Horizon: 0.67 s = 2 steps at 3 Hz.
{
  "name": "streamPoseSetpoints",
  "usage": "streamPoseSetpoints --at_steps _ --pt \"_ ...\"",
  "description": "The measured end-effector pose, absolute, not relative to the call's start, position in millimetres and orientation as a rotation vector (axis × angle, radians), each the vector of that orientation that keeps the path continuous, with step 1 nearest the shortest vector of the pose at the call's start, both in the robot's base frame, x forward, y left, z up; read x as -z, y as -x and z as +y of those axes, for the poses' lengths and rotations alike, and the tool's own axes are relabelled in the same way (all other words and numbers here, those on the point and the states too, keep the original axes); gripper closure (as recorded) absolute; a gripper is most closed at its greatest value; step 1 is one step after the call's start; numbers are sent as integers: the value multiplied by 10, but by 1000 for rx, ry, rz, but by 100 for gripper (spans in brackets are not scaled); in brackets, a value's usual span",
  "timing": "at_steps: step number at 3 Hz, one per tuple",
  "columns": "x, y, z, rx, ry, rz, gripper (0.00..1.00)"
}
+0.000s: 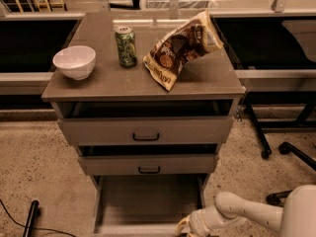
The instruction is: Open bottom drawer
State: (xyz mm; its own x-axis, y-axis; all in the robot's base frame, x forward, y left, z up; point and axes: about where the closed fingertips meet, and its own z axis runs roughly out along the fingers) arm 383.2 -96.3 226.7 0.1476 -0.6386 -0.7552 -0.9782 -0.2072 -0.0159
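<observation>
The bottom drawer point(148, 201) of the grey-taupe cabinet stands pulled well out, and I look down into its bare inside. Its front lies along the lower edge of the view, and its handle is out of view. My gripper point(185, 227) is at the drawer's front right corner, at the very bottom of the view, on the end of my white arm point(237, 212), which reaches in from the right.
The top drawer point(145, 131) and middle drawer point(148, 165) each stand slightly open. On the cabinet top are a white bowl point(74, 61), a green can point(126, 46) and a chip bag point(180, 47). Chair legs point(276, 147) stand at right. A black object point(30, 217) lies on the floor at left.
</observation>
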Motion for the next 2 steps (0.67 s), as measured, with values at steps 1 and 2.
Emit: streamPoseSetpoints --at_steps 1,2 --pt "-2581 -3852 -857 -818 1942 1442 17" --pt "-2602 -3855 -845 -817 1944 1436 0"
